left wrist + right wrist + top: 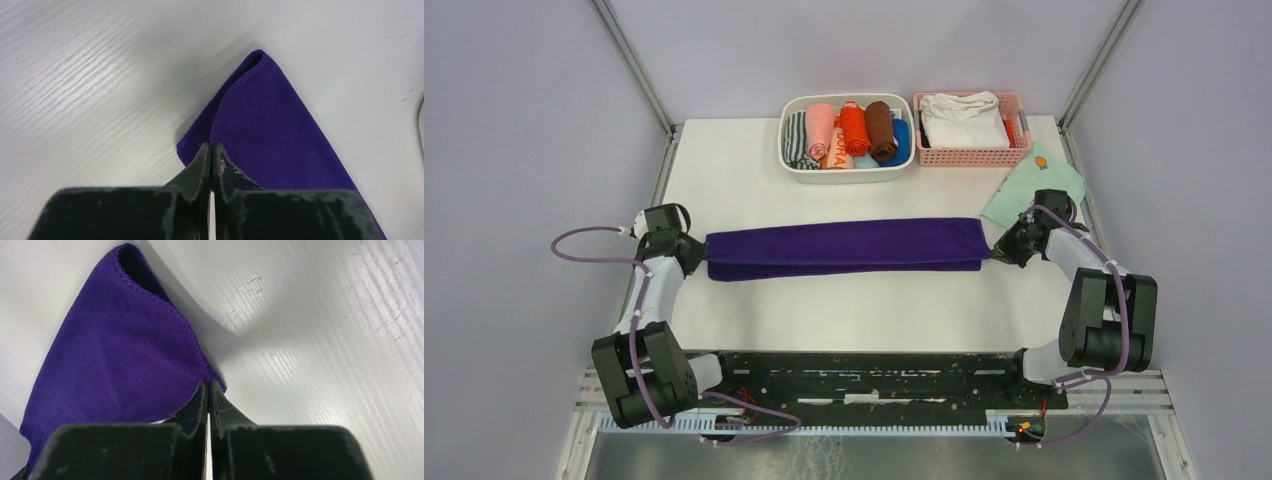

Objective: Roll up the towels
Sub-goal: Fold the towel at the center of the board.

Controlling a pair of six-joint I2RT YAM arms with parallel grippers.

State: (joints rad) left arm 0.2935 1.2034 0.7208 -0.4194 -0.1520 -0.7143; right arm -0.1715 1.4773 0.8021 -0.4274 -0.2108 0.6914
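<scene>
A deep purple towel lies folded into a long band across the middle of the white table, held taut between my two grippers. My left gripper is shut on the band's left end. In the left wrist view the closed tips pinch the hem of the purple towel. My right gripper is shut on the right end. There the fabric of the towel gathers into the closed tips. A salmon-pink roll lies in the white bin.
At the back stands a white bin with several rolled cloths. Next to it is a pink basket holding a white folded cloth. A mint-green cloth lies beside my right arm. Metal frame posts flank the table.
</scene>
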